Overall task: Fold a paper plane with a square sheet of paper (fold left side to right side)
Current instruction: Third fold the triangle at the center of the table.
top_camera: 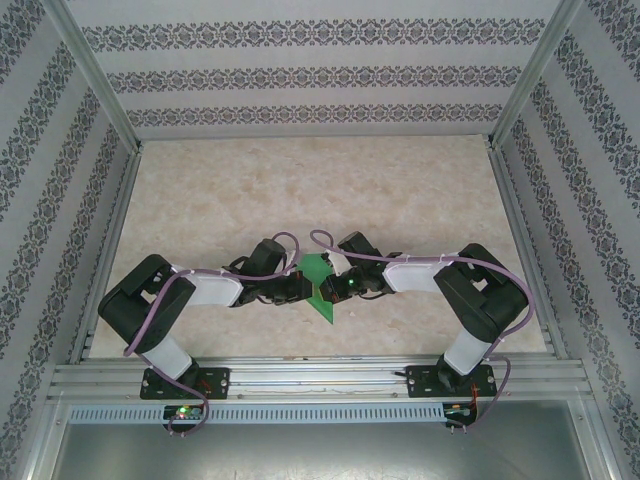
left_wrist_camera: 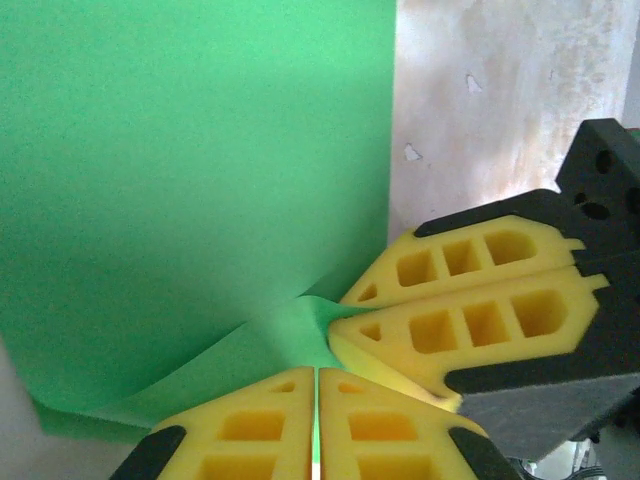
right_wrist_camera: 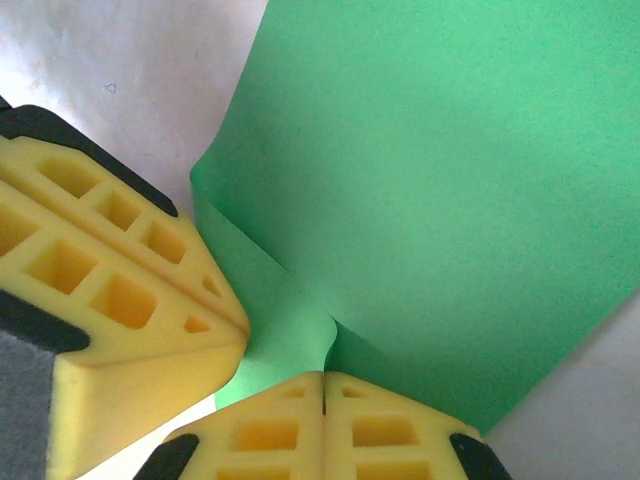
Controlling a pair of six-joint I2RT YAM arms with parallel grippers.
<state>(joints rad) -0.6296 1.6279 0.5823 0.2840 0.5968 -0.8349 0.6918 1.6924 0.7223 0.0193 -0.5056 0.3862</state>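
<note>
- Near edge: an aluminium rail [top_camera: 320,372] carries the bases of the left arm [top_camera: 215,290] and the right arm [top_camera: 415,272]. Both arms bend inward, so their wrists meet at mid-width of the counter [top_camera: 300,190].
- Left fingers [left_wrist_camera: 250,430]: yellow and clenched pad to pad. A thin green sliver of the square sheet of paper [left_wrist_camera: 190,170] shows in the seam between them, so they grasp the sheet at a puckered spot on its edge.
- Right fingers [right_wrist_camera: 270,435]: yellow and likewise pressed together. A curled lip of the sheet runs into their tips, so they grasp the same pucker.
- Relation of the fingers: in each wrist view the other arm's fingers enter from the side, also closed. Their tips lie just beside the camera's own pair and touch the green fold.
- The sheet: bright green and unmarked, held between the two wrists in the near half of the counter. From the pinch it spreads away as a smooth plane with one straight edge. From above, one corner points toward the rail.
- Purple cables [top_camera: 300,240] arch over both wrists.
- Beyond: the pale, marbled counter reaches the patterned back wall [top_camera: 310,75].
</note>
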